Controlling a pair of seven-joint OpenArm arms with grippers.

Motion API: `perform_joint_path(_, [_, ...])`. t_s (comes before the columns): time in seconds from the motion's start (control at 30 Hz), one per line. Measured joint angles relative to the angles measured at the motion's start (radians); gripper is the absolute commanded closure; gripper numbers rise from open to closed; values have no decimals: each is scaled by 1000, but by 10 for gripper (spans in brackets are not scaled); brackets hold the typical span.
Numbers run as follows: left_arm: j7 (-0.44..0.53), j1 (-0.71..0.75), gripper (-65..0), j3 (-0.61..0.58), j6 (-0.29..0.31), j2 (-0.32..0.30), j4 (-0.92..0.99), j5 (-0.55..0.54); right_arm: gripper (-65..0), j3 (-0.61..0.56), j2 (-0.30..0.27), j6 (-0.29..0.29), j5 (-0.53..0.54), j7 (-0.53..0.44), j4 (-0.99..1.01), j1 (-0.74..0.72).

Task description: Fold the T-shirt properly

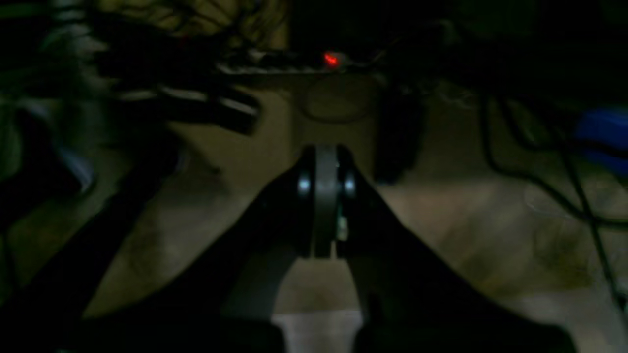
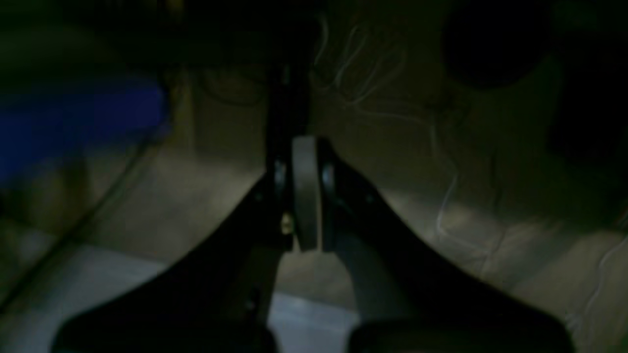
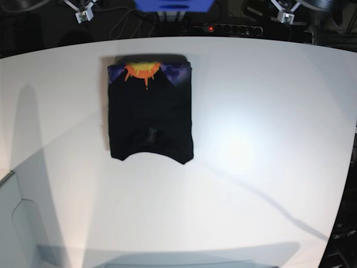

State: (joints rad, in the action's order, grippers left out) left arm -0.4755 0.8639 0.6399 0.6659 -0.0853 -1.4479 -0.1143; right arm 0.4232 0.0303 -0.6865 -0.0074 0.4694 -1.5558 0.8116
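Observation:
The black T-shirt (image 3: pixel 150 123) lies folded into a neat rectangle on the left half of the white table (image 3: pixel 262 145), far from the front edge. Its orange sun print (image 3: pixel 143 71) on purple-blue shows along the far edge. Both arms are pulled back past the table's far edge, well away from the shirt. In the dim left wrist view my left gripper (image 1: pixel 326 162) has its fingers pressed together with nothing between them. My right gripper (image 2: pixel 304 152) looks the same in its wrist view, shut and empty. In the base view only small pale parts of the arms show at the top corners.
A power strip with a red light (image 3: pixel 223 28) and a blue object (image 3: pixel 173 4) sit behind the table's far edge, among loose cables (image 1: pixel 539 181). A white box edge (image 3: pixel 14 218) shows at the lower left.

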Motion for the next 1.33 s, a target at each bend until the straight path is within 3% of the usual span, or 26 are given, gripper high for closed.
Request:
perform_joint_path(0.07, [65, -16, 0, -45, -50, 4, 108, 24, 0, 2, -10, 1, 1, -8, 89, -49])
perform_joint_path(0.17, [150, -80, 0, -103, -122, -2, 278, 49, 0, -5, -26, 2, 17, -109, 200, -104])
perform_joint_path(0.3, [223, -252, 0, -157, -134, -31, 546, 70, 0, 2, -35, 3, 7, -219, 385, -182])
perform_joint_path(0.37, [228, -353, 0, -175, -181, -43, 709, 89, 0, -7, -45, 2, -2, -241, 505, -235])
perform_joint_path(0.5, [351, -482, 0, -217, -192, -55, 967, 80, 0, -7, -63, 8, 8, -357, 681, -306])
perform_joint_path(0.67, [473, -566, 0, -325, -282, -61, 1146, 83, 0, -72, -77, 109, 6, -551, 869, -344])
perform_joint_path(0.8, [492, -620, 0, -401, -353, -64, 1185, 84, 0, -229, -96, 267, -2, -670, 1048, -402])
perform_joint_path(0.97, [504, -660, 0, -473, -368, -50, 1184, 72, 0, -340, -101, 623, 5, -837, 1300, -508])
perform_joint_path(1.1, [494, -664, 0, -489, -371, -21, 1186, 80, 0, -433, -79, 815, 6, -887, 1411, -577])
perform_joint_path(1.2, [492, -665, 0, -491, -370, -20, 1186, 76, 0, -462, -38, 875, 5, -889, 1410, -599])
perform_joint_path(1.33, [491, -668, 0, -491, -371, -31, 1186, 76, 0, -465, -22, 887, 3, -858, 1407, -600])
